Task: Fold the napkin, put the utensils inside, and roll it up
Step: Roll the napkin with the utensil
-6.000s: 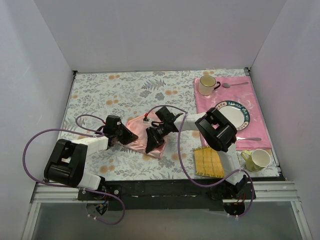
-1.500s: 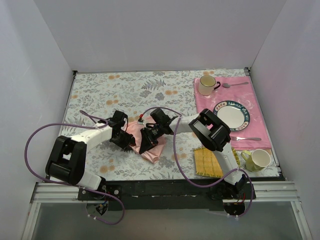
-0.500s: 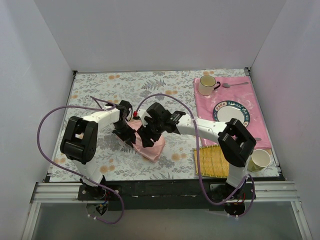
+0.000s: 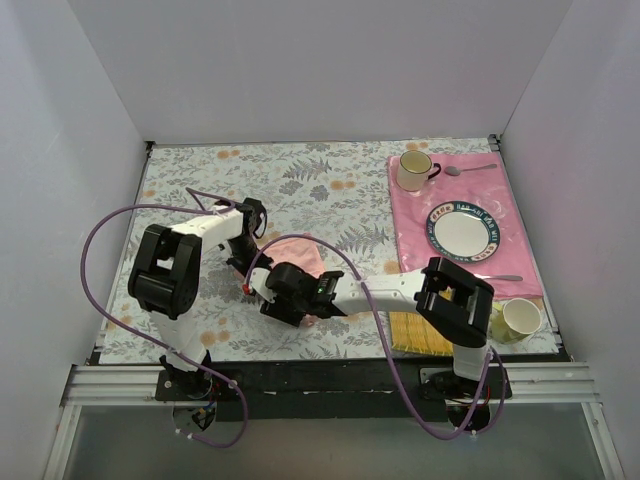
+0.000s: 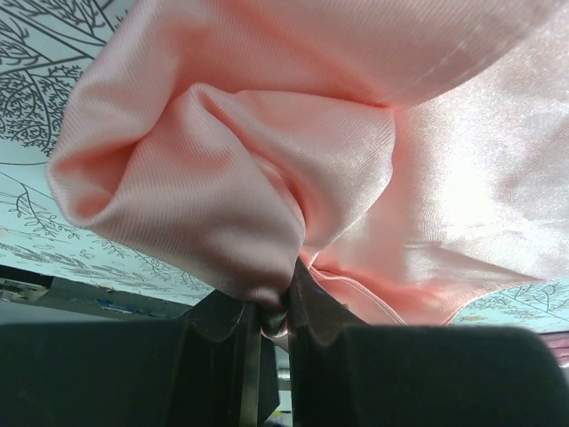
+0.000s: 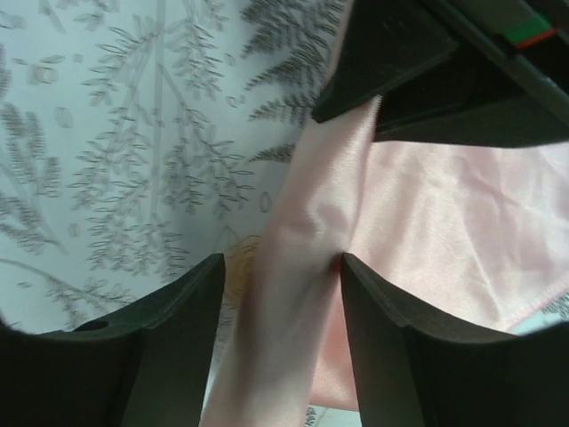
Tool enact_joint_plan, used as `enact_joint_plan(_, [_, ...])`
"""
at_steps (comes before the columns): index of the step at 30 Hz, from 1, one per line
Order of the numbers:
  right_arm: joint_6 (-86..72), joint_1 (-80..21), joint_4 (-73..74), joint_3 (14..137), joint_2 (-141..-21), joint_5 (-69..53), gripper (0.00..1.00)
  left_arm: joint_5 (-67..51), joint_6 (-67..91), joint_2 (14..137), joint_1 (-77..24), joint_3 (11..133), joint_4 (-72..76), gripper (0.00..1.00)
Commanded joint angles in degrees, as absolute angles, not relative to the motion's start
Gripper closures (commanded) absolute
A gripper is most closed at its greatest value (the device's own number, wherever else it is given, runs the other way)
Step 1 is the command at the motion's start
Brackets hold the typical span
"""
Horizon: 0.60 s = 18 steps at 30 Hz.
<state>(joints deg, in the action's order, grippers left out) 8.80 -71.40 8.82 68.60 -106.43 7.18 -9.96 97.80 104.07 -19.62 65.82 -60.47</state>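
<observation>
Clearly light, limp and slippery, the satin napkin (image 4: 300, 252) sits mid-table on the floral tablecloth (image 4: 200, 180). The left gripper (image 5: 274, 311) pinches a bunched fold, and the right gripper (image 6: 280, 276) stands wide astride a loose strip. Hemmed corners look like the surest hold.

No writing can be read anywhere; marks on the plate (image 4: 434, 222) rim are too small.

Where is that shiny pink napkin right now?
In the overhead view the napkin lies left of centre on the flowered table; the left gripper pinches it, and the right gripper straddles one fold.
</observation>
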Motion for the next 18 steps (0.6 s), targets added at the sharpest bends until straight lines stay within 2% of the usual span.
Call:
enact_joint_plan(1, [9.6, -71.5, 7.6, 70.0, -108.9, 17.2, 0.41, -14.4, 98.2, 107.4, -20.3, 64.6, -61.1, 1.0])
enact_joint_plan(4, [9.6, -71.5, 7.3, 69.2, -110.1, 17.0, 0.45, -14.3, 98.5, 107.5, -20.3, 64.8, -60.9, 1.0])
enact_joint_plan(7, [9.8, -71.5, 6.2, 68.3, -110.5, 15.5, 0.55, -13.3, 98.5, 107.8, -20.3, 65.6, -61.3, 1.0])
enact_joint_plan(8, [9.8, -71.5, 6.2, 68.3, -110.7, 14.9, 0.64, -12.7, 98.4, 107.8, -20.3, 66.1, -61.5, 1.0])
enact_joint_plan(11, [9.7, -71.2, 7.0, 68.9, -111.5, 11.2, 0.81, -11.2, 97.7, 107.8, -20.3, 67.1, -62.0, 1.0])
enact_joint_plan(13, [8.4, -70.8, 7.6, 69.0, -111.8, 9.1, 0.89, -10.5, 97.2, 107.7, -20.4, 67.3, -61.2, 1.0])
enact_joint_plan(14, [7.9, -70.6, 8.0, 69.0, -112.1, 6.9, 0.97, -9.9, 97.1, 107.5, -20.4, 67.2, -60.8, 1.0])
enact_joint_plan(18, [5.4, -69.1, 8.2, 68.3, -112.0, 0.5, 0.99, -10.5, 96.6, 105.8, -20.1, 64.9, -57.1, 1.0])
